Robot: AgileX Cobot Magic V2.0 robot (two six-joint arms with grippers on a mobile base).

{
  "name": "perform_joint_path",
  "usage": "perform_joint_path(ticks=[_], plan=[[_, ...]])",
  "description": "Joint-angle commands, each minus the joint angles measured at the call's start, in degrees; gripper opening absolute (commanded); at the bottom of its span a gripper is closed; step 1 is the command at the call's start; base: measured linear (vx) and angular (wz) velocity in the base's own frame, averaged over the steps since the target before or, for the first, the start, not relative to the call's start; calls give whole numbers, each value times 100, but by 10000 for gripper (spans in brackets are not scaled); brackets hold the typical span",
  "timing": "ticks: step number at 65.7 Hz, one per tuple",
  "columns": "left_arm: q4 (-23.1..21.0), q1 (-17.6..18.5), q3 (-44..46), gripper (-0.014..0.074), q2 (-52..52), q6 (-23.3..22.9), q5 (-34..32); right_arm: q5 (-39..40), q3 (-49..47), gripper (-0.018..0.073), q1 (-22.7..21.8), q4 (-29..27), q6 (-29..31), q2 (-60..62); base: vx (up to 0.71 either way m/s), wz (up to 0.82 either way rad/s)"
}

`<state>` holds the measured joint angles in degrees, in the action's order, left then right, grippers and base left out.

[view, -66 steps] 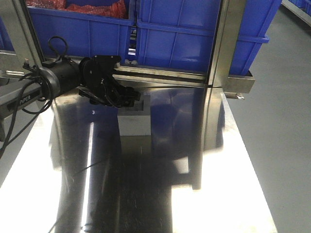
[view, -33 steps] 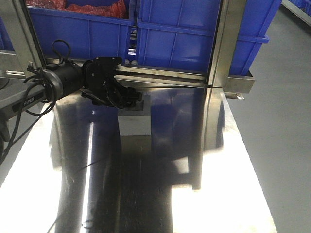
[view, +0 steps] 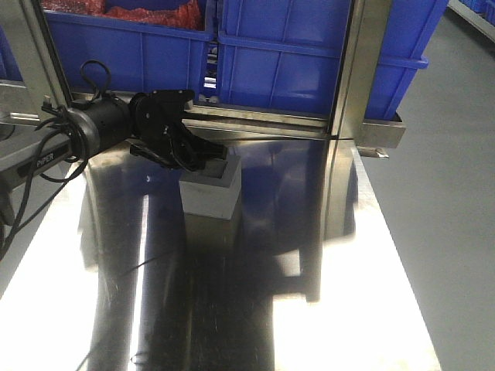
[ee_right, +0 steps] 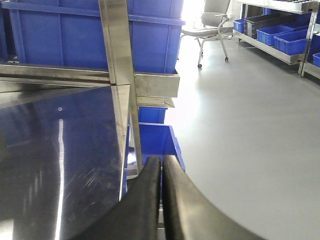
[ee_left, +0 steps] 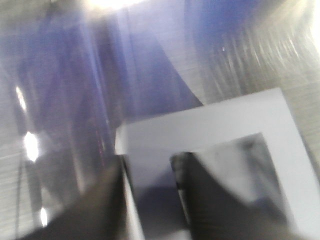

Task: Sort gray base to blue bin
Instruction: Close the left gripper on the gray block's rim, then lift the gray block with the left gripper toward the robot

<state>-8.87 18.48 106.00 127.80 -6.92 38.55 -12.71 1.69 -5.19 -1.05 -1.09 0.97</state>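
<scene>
Firmly, the left tool (view: 203,160) clamps a wall of the gray base (view: 207,196), well inside table (view: 348,294) edges.

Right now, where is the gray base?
Front view: the gray base is left of centre at the steel table's far end, gripped by the left gripper, just before the blue crates.

shiny steel table (view: 348,309) with a steel upright post (view: 352,69) at its far edge. red bagged stuff (view: 155,11) top left. gray floor (view: 448,193) on the right. office chair (ee_right: 215,10) and rack of small bins (ee_right: 277,32) far back.
</scene>
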Motion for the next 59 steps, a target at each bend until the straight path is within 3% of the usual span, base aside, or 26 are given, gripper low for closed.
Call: perform_joint_path(ticks=[1, 33, 59], plan=[[73, 10, 93, -9, -227, 4, 168, 427, 2, -5, 2, 38, 39, 10, 0, 0], [88, 76, -80, -8, -965, 122, -814, 427, 2, -5, 2, 38, 39, 10, 0, 0], [149, 186, -2055, -8, -2995, 213, -2310, 427, 2, -5, 2, 38, 39, 10, 0, 0]])
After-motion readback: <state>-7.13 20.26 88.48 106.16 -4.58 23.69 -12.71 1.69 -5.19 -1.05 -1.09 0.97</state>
